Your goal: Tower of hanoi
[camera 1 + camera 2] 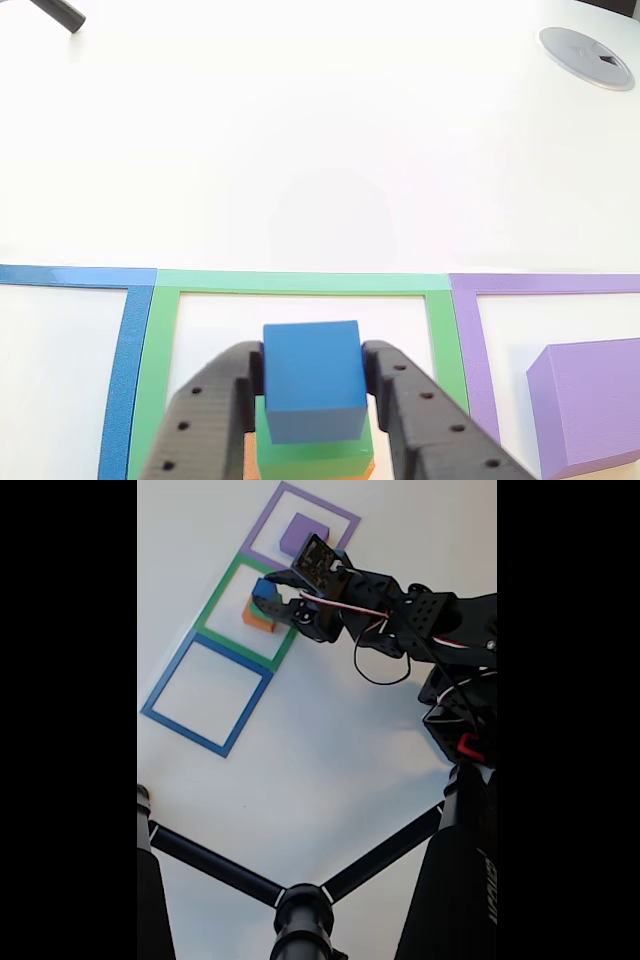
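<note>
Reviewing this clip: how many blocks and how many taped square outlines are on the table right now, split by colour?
Blocks: 4: blue cube, green block, orange block, purple block
Square outlines: 3: blue outline, green outline, purple outline
Total: 7

The blue, green and orange blocks are stacked inside the green outline; the pincer brackets the blue cube.

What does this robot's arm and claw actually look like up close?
The arm is built of matte black, blocky segments with rows of small round holes. Thin red and white wires and a looping black cable run along it. The claw has two thick, dark, curved plastic fingers dotted with small holes.
</note>
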Motion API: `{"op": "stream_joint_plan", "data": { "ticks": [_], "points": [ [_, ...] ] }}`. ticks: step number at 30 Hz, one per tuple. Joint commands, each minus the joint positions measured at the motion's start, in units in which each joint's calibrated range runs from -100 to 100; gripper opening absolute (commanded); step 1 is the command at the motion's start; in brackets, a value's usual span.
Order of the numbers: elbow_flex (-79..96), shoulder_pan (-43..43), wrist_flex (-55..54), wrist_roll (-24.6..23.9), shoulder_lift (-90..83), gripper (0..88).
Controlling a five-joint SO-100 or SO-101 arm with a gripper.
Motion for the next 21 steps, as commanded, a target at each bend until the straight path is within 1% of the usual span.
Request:
{"op": "stream_joint_plan", "data": {
  "ticks": [1, 5, 11, 14, 21],
  "points": [
    [-0.81, 0.56, -1.89, 0.36, 0.45, 4.1],
    [-0.81, 1.04, -1.97, 0.36, 0.94, 4.6],
    [0.01, 1.43, -3.1, 0.36, 1.1, 14.5],
    [0.01, 1.43, -3.5, 0.36, 1.1, 17.9],
    [-0.71, 0.66, -3.83, 0.36, 0.45, 18.8]
  ]
}}
